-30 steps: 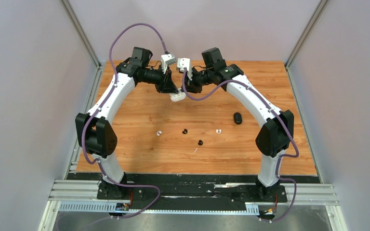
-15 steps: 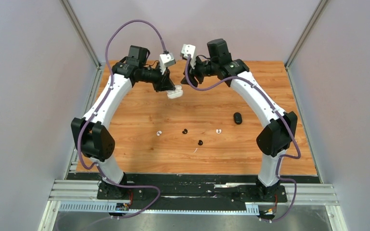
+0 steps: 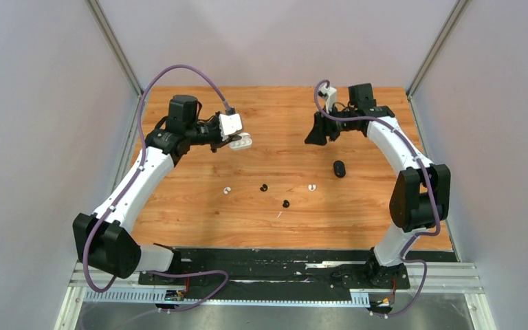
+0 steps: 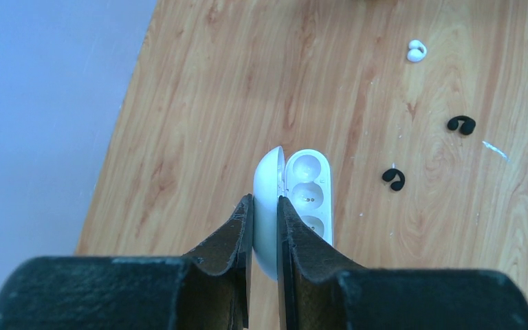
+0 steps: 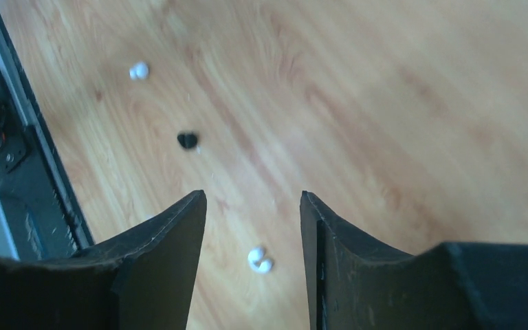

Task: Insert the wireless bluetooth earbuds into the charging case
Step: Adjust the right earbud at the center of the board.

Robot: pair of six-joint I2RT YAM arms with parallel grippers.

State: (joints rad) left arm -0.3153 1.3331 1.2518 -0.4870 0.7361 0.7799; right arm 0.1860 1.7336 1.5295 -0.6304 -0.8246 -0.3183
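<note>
Earbuds, four tiny rounded ones, are left loose on the brown wooden table (image 3: 199,227): one black bud (image 3: 285,203) nearest, then a white bud (image 3: 227,190), a second black bud (image 3: 263,187) and a second white bud (image 3: 311,187) in a row. None is put away yet. Just past them lies a small black oval case (image 3: 339,168). Farther back, the open white oval charging case (image 4: 306,196) is pinched by one half in the left gripper (image 4: 265,206), up off the wood. The right gripper (image 5: 253,199) is spread wide, with nothing in it. A bud should likely be fetched next; a soft, careful pinch is called for.

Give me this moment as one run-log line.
left gripper: shut on open white case, above table | right gripper: open, empty | earbuds: four loose on table
</note>
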